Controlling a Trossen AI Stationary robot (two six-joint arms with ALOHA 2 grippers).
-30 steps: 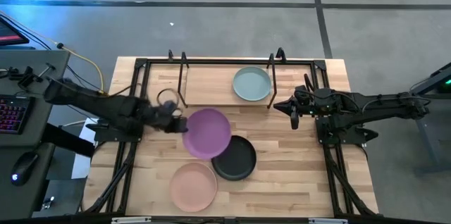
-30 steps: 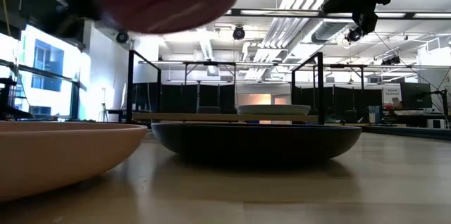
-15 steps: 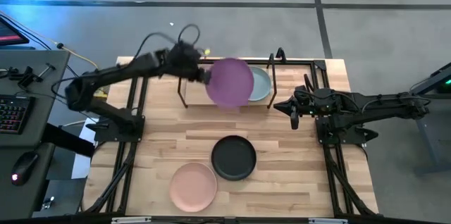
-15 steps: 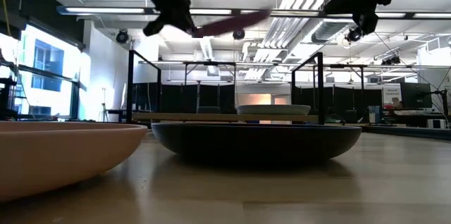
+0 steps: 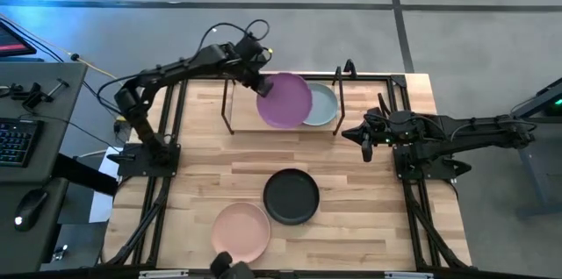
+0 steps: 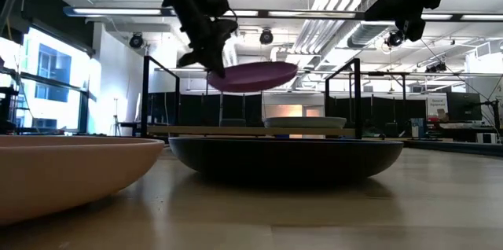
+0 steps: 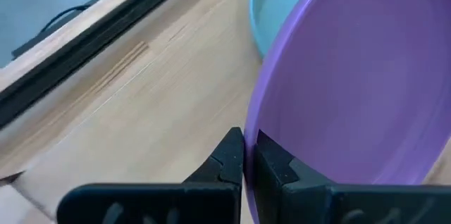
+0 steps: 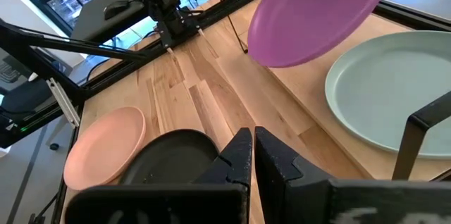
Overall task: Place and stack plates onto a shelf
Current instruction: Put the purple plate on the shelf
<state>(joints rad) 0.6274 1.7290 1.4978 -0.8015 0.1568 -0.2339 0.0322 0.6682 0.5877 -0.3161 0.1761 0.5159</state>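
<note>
With the left gripper [image 5: 255, 82] pinching the purple plate's [image 5: 284, 101] rim above the shelf [image 5: 263, 119], I'd level it and lower it squarely onto the blue-green plate [image 5: 321, 105], while the right gripper [image 5: 366, 139], fingers together, waits alongside.

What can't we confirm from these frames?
- High view: the purple plate covers part of the blue-green plate.
- Low view: the black plate blocks the table top behind it.
- Left wrist view: the left gripper hides part of the purple plate.
</note>
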